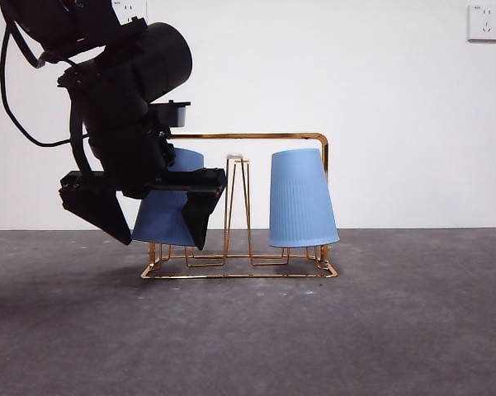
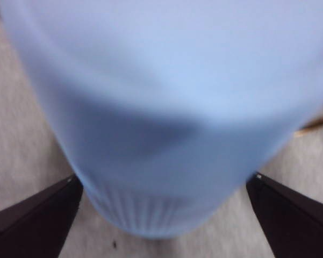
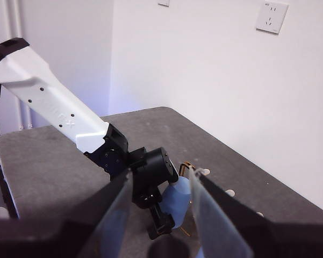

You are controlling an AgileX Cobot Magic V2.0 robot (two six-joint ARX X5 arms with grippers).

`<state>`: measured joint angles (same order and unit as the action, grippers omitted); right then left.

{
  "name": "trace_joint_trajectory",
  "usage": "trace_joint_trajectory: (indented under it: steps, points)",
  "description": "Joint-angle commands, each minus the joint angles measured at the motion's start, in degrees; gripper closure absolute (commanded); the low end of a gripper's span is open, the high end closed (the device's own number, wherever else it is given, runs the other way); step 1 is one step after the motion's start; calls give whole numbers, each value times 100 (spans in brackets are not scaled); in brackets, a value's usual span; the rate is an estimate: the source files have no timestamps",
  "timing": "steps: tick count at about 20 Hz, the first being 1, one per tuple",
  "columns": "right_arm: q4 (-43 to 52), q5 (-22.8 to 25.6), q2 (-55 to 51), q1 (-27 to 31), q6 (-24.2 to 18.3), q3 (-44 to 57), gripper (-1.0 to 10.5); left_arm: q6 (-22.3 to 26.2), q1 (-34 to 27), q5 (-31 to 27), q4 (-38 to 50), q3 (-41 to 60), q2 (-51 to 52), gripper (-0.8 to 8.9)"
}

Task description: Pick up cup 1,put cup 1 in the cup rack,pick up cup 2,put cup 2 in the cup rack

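The left-hand blue cup (image 1: 169, 202) sits upside down over the prongs at one end of the cup rack (image 1: 239, 247), leaning a little, with the left hand (image 1: 153, 219) straddling it — its two black jaws stand apart on either side of the ribbed wall, and I can't see either one pressing the cup. The other blue cup (image 1: 302, 200) is already inverted on the far end of the rack, also slightly tilted, and the middle prongs (image 1: 238, 198) between the two are bare.

The risk from here, as I judge it, is in the pull-away: if a jaw drags the cup's wall on the way out, the light cup could lift off its prongs or tip sideways — and the thin wire rack might slide or rock with it, disturbing the second cup too.

The right hand (image 3: 161, 215) waits high and well back, jaws apart, holding nothing.

The worktop (image 1: 396, 330) is a dark grey, matte, slightly speckled surface. Behind it is a plain white wall with a wall socket (image 1: 485, 22) up in the corner.
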<state>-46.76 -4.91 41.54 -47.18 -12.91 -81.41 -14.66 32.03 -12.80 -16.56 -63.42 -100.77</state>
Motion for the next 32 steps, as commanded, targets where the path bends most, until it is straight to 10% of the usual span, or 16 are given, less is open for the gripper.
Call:
trace_joint_trajectory:
  steps: [1,10,26,32]
  points:
    - [22,0,-7,-2,-20,31,762,-33,4,125,-170,33,46,301]
    - [-188,28,-7,-2,-13,31,762,-24,55,544,-1320,31,1126,301]
    - [-2448,389,505,-2,673,31,761,-151,376,3368,-3228,31,4465,311]
    - [-2691,387,636,-2,697,31,761,-214,382,3427,-3462,31,5025,312]
